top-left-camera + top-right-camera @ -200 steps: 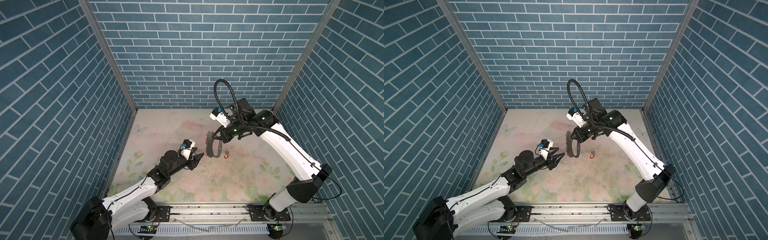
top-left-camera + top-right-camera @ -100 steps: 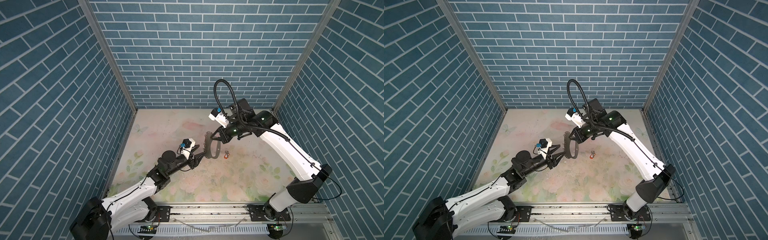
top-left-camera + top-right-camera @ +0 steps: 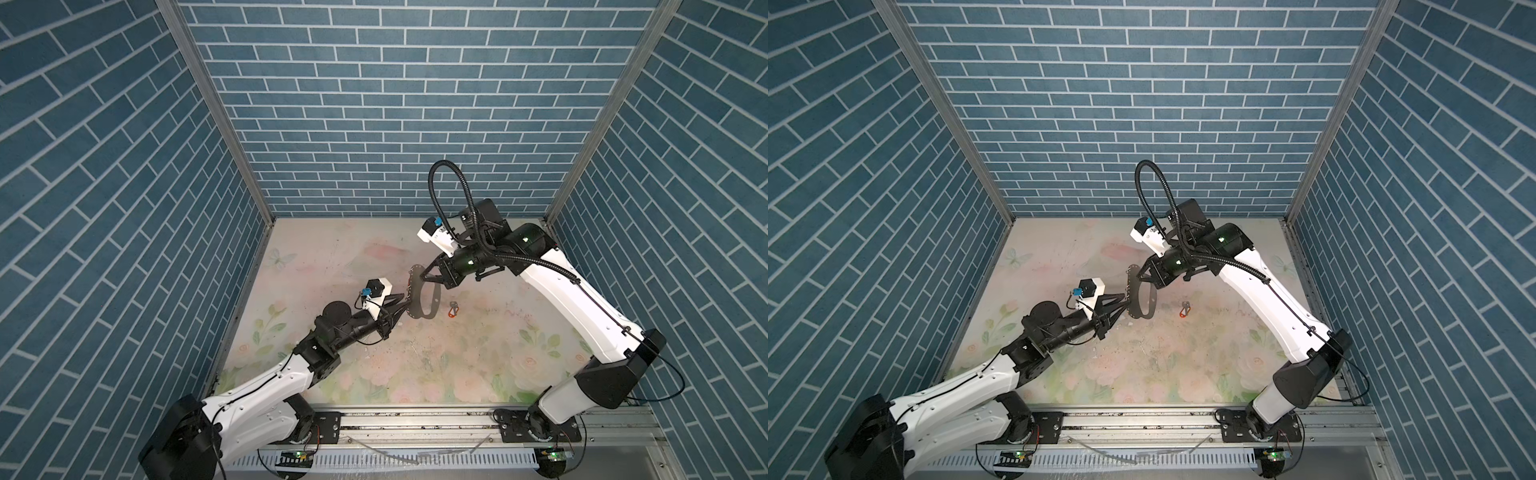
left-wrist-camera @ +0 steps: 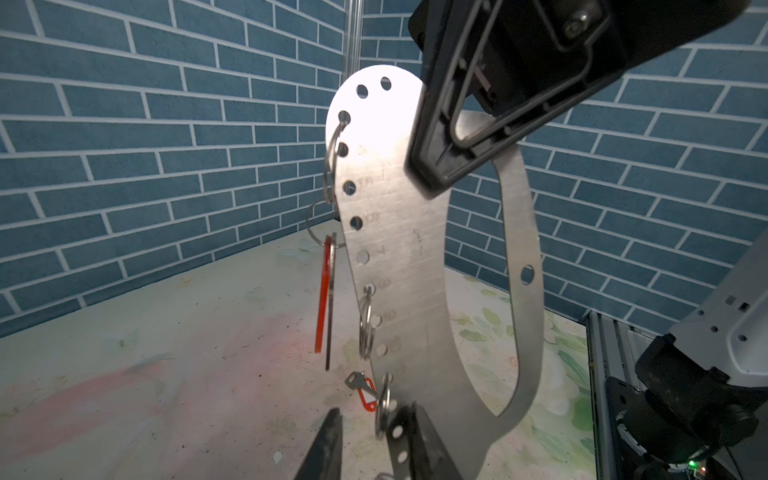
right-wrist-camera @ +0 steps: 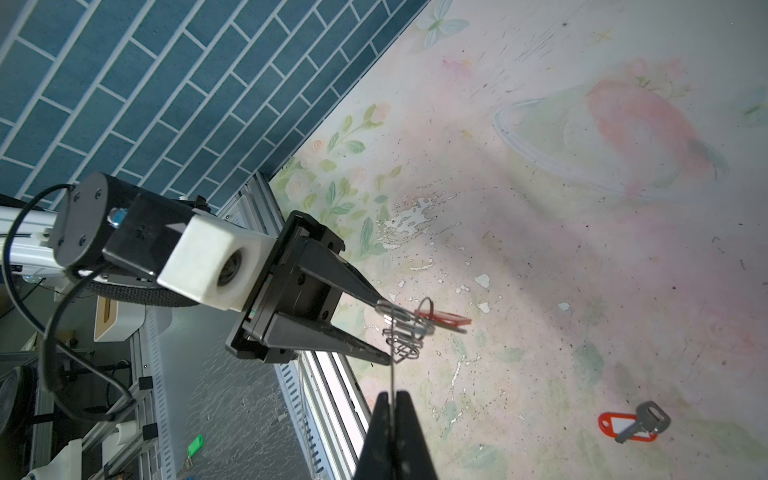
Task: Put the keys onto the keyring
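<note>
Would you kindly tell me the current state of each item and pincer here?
keyring: held upright, off the table.
hanging key: threaded on a keyring ring.
loose key: lying flat on the table.
right pincer: shut on keyring.
left pincer: astride keyring's ringed edge; grip unclear.

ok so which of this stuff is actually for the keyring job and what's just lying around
For the job:
- keyring, clamped in the right gripper
- tagged key hanging from one of its rings
- loose tagged key on the table
- left gripper at the keyring's small rings

Lying about:
- green tag, off the table
- pale box, also off the table
</note>
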